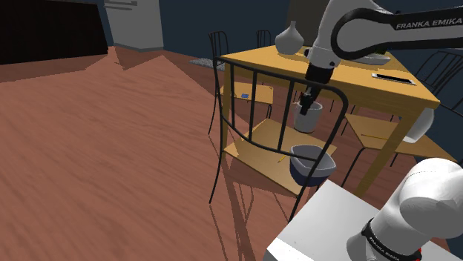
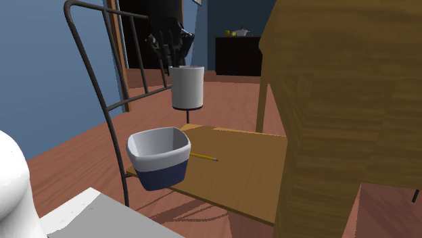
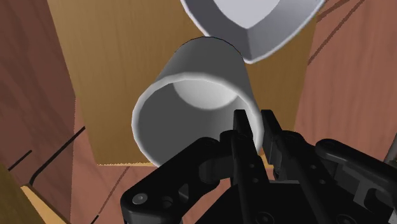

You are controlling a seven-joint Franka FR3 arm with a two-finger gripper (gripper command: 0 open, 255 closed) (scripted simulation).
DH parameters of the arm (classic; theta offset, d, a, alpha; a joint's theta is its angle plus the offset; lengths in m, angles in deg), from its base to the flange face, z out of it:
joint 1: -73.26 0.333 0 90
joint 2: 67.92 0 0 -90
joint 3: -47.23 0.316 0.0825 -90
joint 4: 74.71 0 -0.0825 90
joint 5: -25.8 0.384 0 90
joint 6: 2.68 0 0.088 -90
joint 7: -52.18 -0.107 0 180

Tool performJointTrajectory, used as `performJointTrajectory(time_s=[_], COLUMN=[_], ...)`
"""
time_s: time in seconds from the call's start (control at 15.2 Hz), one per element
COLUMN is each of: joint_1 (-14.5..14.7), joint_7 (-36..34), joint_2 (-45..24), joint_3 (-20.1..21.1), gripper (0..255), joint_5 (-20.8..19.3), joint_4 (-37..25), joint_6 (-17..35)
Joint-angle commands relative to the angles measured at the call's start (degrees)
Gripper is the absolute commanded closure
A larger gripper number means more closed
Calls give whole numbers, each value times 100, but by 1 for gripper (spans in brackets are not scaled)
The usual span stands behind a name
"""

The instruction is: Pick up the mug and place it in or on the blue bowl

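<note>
Looking past the bowl: big table (image 1: 356,78), then the chair (image 2: 243,169) with the bowl (image 2: 159,162) parked on its seat edge. Mug (image 2: 187,88) hangs in the air, up and beyond the bowl, since the gripper (image 3: 256,124) pinches its wall. Guessing it's lifted high to clear the bowl's rim.

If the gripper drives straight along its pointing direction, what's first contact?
Probably the chair seat, via the mug that the gripper clasps in its jaws. The bowl sits off that line, though depth is unclear.
</note>
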Motion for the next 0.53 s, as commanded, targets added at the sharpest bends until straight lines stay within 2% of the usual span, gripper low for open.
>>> performJointTrajectory(time_s=[0.0, 0.33, 0.46], joint_1=[45, 174, 176], joint_7=[-105, -339, -346], joint_2=[418, 1433, 1461], joint_3=[95, 321, 324], gripper=[255, 255, 255], joint_5=[49, 214, 216], joint_4=[251, 769, 939], joint_6=[-172, -680, -538])
